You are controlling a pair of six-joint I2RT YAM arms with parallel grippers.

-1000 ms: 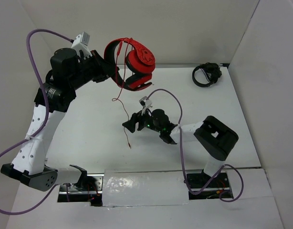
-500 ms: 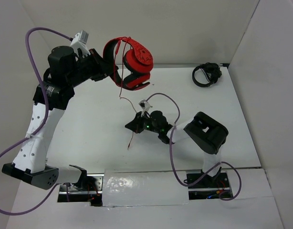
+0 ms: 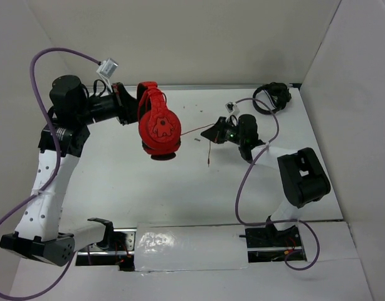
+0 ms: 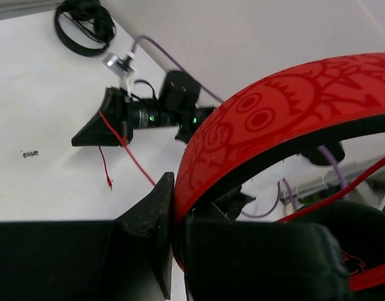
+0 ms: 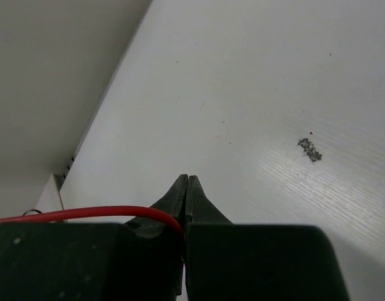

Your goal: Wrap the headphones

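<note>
The red headphones (image 3: 158,127) hang in the air over the left middle of the table, one round earcup facing up. My left gripper (image 3: 131,104) is shut on their headband (image 4: 274,122), which fills the left wrist view. The thin red cable (image 3: 191,131) runs rightward from the earcup to my right gripper (image 3: 212,133). That gripper is shut on the cable (image 5: 86,213), which enters between the closed fingers from the left. Below the gripper the cable's free end (image 3: 209,157) dangles toward the table. The left wrist view also shows the right gripper (image 4: 95,132) pinching the cable (image 4: 133,164).
All-black headphones (image 3: 271,98) lie at the back right corner, close behind the right arm. A small dark speck (image 3: 197,140) sits on the white table under the cable. White walls close in the table at the back and on both sides.
My right gripper shut on the cable and carried it toward the back right. The left arm swung the headphones toward the front and turned them, so an earcup now faces up.
</note>
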